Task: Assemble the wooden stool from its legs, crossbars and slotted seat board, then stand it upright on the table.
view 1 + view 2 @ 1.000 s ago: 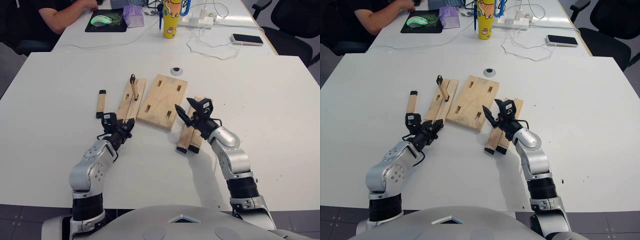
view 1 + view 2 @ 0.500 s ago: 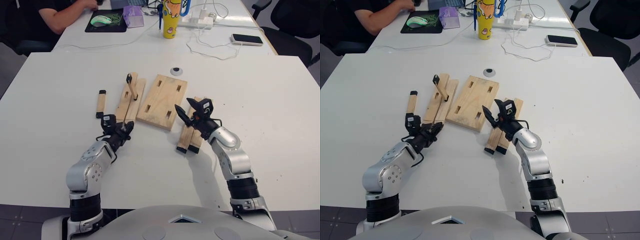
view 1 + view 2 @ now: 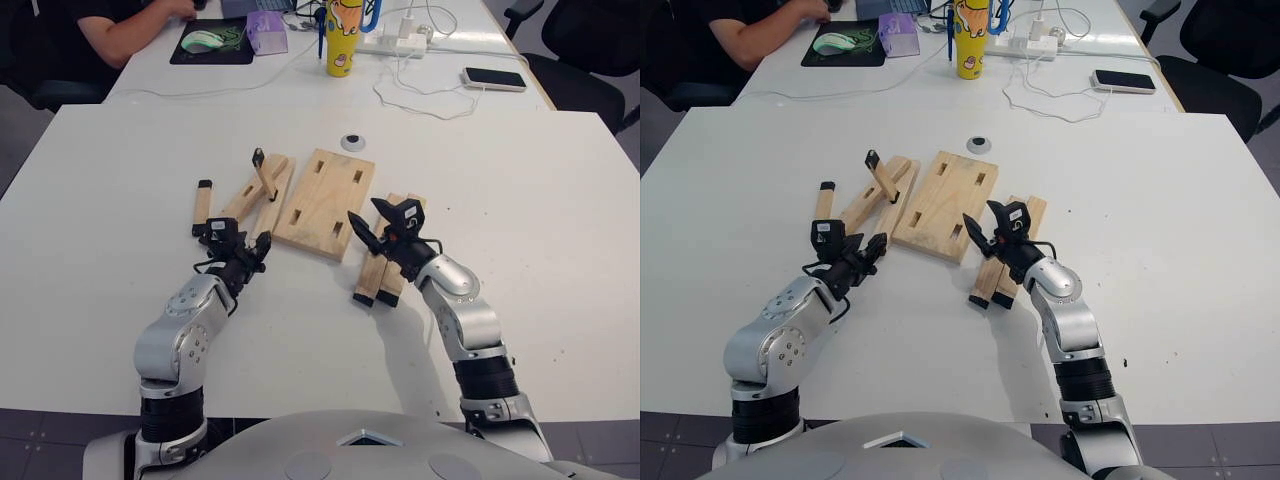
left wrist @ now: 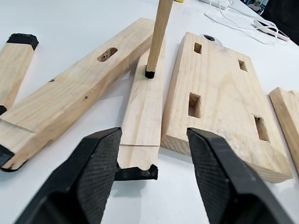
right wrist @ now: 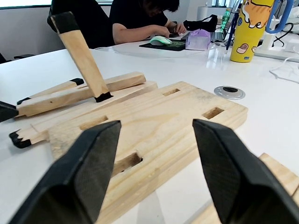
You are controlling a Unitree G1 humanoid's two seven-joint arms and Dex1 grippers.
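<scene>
Straight ahead of your left gripper (image 3: 245, 248), whose jaws stand wide apart and hold nothing, lies the black-tipped near end of a stool leg (image 4: 145, 107), just short of the gap between the pads. That leg's long axis runs directly away from the gripper toward the far side of the table (image 3: 560, 200), so the jaws line up across its width, not its length. By my reading, a short advance along that line would put the end between them. A crossbar (image 4: 159, 28) stands tilted with its black tip on the leg farther along. Just beside the leg, on your right, the slotted seat board (image 4: 219, 88) lies flat. On the other side a second leg (image 4: 70, 88) splays off at an angle. Your right gripper (image 3: 367, 220), also parted and empty, hangs over two more legs (image 3: 380, 278) and faces the board, so the left arm is plainly the nearer.
</scene>
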